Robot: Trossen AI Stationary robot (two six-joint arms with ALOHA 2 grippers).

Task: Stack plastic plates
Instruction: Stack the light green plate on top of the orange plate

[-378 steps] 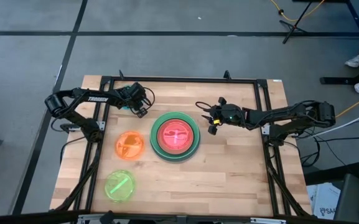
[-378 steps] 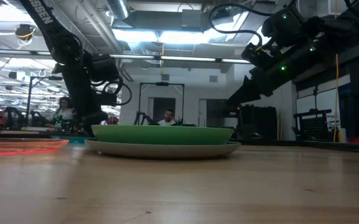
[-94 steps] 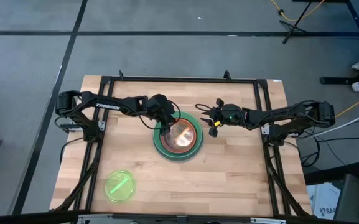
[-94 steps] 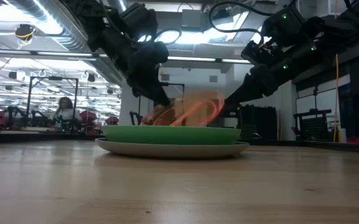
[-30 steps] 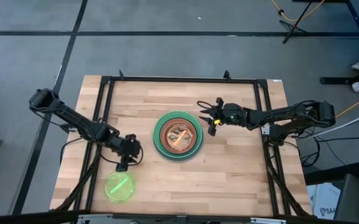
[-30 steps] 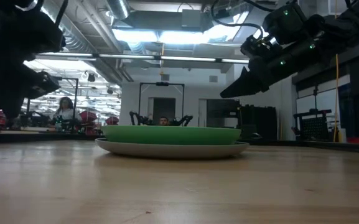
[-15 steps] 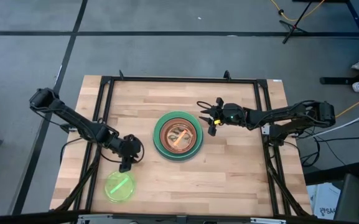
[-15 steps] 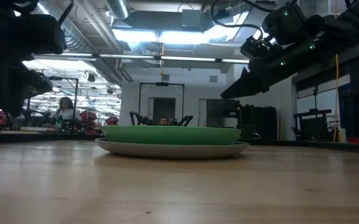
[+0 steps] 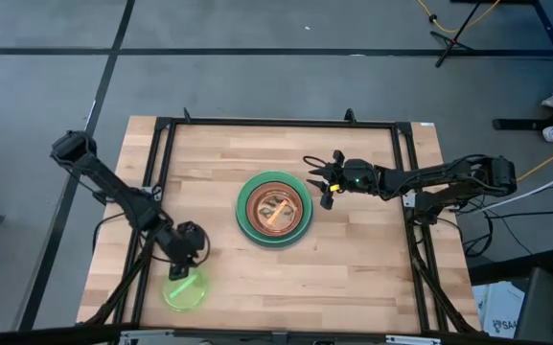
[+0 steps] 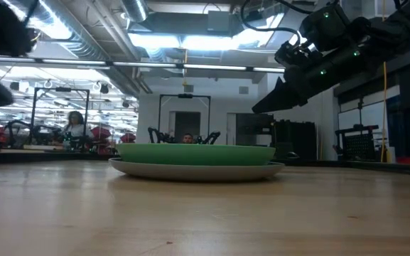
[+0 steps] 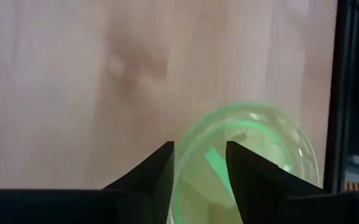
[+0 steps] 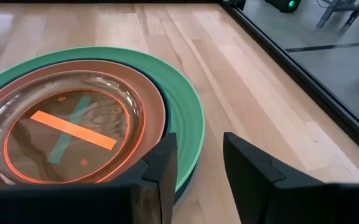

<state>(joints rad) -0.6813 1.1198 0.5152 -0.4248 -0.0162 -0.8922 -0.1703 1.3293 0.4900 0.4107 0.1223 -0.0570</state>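
A stack of plates [image 9: 273,209] sits mid-table: a large grey plate [image 10: 194,171] at the bottom, light green [image 12: 188,118] above it, then dark teal, terracotta, and a translucent orange plate [image 12: 61,134] on top. A small yellow-green plate [image 9: 186,288] lies flat near the table's front left. My left gripper [image 9: 182,268] is open just above that plate's far rim. In the left wrist view the rim [image 11: 195,134] runs between the two fingers [image 11: 200,163]. My right gripper [image 9: 320,183] is open and empty, hovering to the right of the stack, which shows in its wrist view [image 12: 198,168].
A black frame rail [image 9: 151,182] runs along the table's left side and another [image 9: 412,192] along its right. Bare wood lies in front of the stack and to its right. In the low view, a person [image 10: 72,126] shows far behind the table.
My left gripper has moved toward the table's near edge and a little left, coming over the far rim of the yellow-green plate. The orange plate has moved from the table onto the stack; the other plates have not moved.
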